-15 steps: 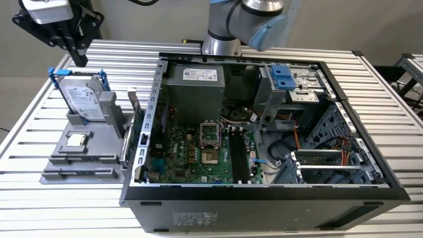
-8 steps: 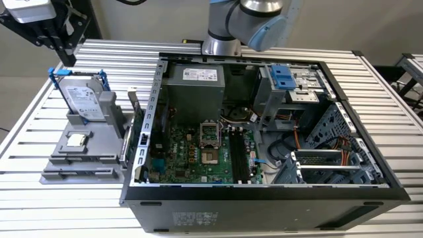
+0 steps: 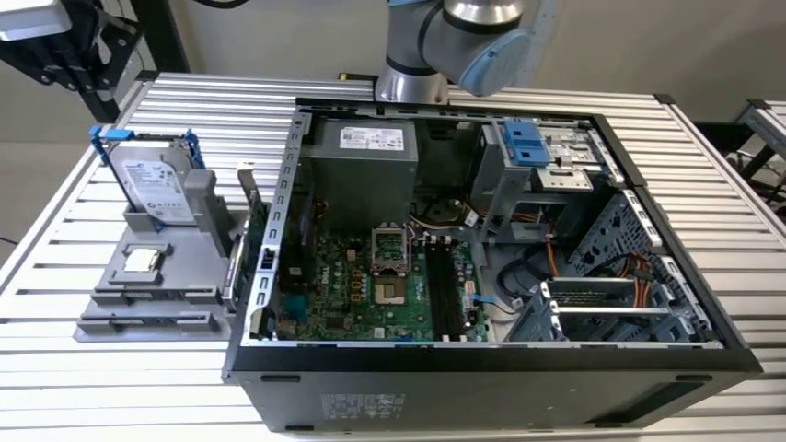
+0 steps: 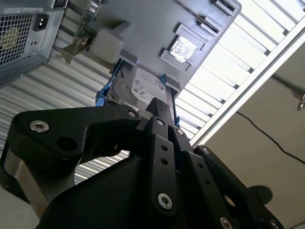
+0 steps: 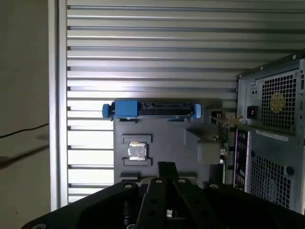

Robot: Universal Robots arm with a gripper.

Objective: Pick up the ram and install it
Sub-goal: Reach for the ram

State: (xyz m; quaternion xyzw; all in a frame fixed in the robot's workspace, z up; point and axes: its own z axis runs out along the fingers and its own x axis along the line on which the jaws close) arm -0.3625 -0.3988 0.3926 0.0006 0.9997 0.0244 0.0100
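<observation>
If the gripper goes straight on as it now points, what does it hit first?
Probably the grey holder, beside the silver chip seated in it; the gap from the gripper is unclear.

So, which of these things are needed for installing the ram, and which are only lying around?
For the job:
- the ram, standing at the gray holder's edge beside the case
- the black motherboard slots
- the gripper, facing the holder

Just lying about:
- the hard drive in its blue frame
- the small silver chip
- the power supply
</observation>
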